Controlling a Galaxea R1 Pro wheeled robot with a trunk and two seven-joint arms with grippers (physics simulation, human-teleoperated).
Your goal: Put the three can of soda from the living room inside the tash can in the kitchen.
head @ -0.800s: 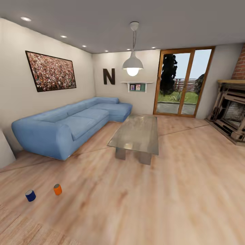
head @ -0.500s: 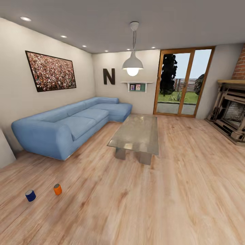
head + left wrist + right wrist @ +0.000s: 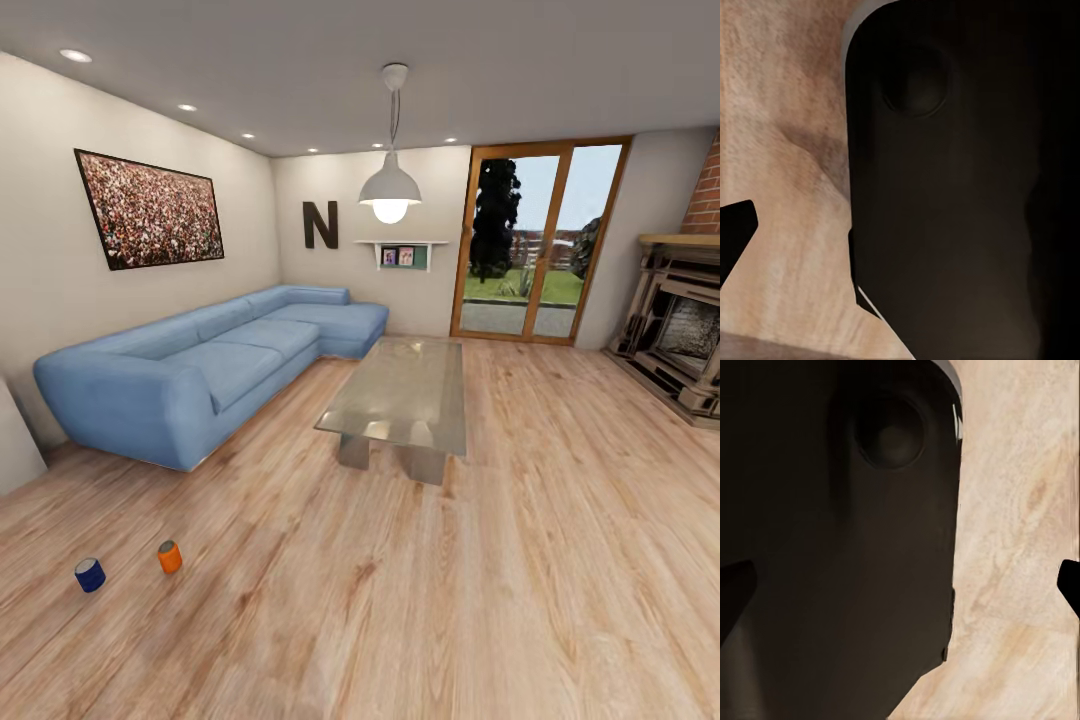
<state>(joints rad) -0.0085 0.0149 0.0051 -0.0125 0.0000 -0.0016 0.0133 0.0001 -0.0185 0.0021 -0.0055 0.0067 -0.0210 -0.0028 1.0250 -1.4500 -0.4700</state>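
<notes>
An orange can [image 3: 170,557] and a blue can [image 3: 90,575] stand near each other on the floor [image 3: 400,600]; I cannot tell either end effector's state.

Pale wood floor [image 3: 450,600] carries two upright cans, orange can [image 3: 170,557] beside blue can [image 3: 90,574] (near the sofa [image 3: 200,365]).

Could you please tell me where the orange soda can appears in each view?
Head view: orange can, lower left on the floor, beside the blue can.
Left wrist view: dark robot part over floor.
Right wrist view: dark robot part over floor.
Shared landmark: the wood floor.
</notes>
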